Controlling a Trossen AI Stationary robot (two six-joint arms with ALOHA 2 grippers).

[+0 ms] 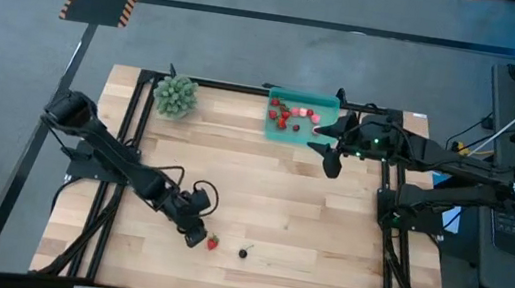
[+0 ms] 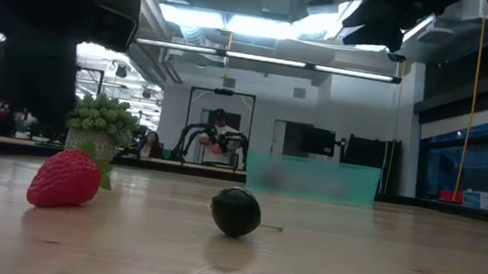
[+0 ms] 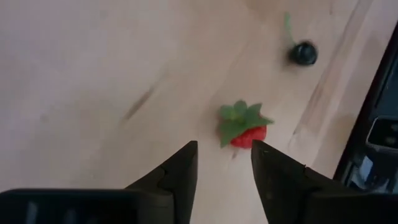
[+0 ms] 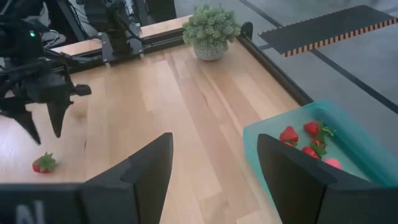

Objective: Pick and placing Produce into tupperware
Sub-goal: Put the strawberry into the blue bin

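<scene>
- Left hand [image 1: 195, 240]: fingers parted and empty, poised above a red strawberry [image 1: 212, 243] on the wooden surface [image 1: 270, 196], toward 6 o'clock.
- Dark berry [image 1: 243, 253]: lies on the surface at 3 o'clock of that strawberry, apart from it.
- Right hand [image 1: 323, 137]: wide, empty, beside the teal tray [image 1: 329, 103].
- Tray: toward 12 o'clock; holds red and pink fruit pieces [image 1: 289, 116].
- Leafy clump [image 1: 175, 95]: toward 11 o'clock.

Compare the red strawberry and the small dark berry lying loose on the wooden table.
The red strawberry is larger and cone-shaped with a leafy green cap; the small dark berry is round, near-black, with a thin green stem. The strawberry lies just ahead of the open left gripper; the berry lies farther off. Both rest on the wooden table, outside the tray.
</scene>
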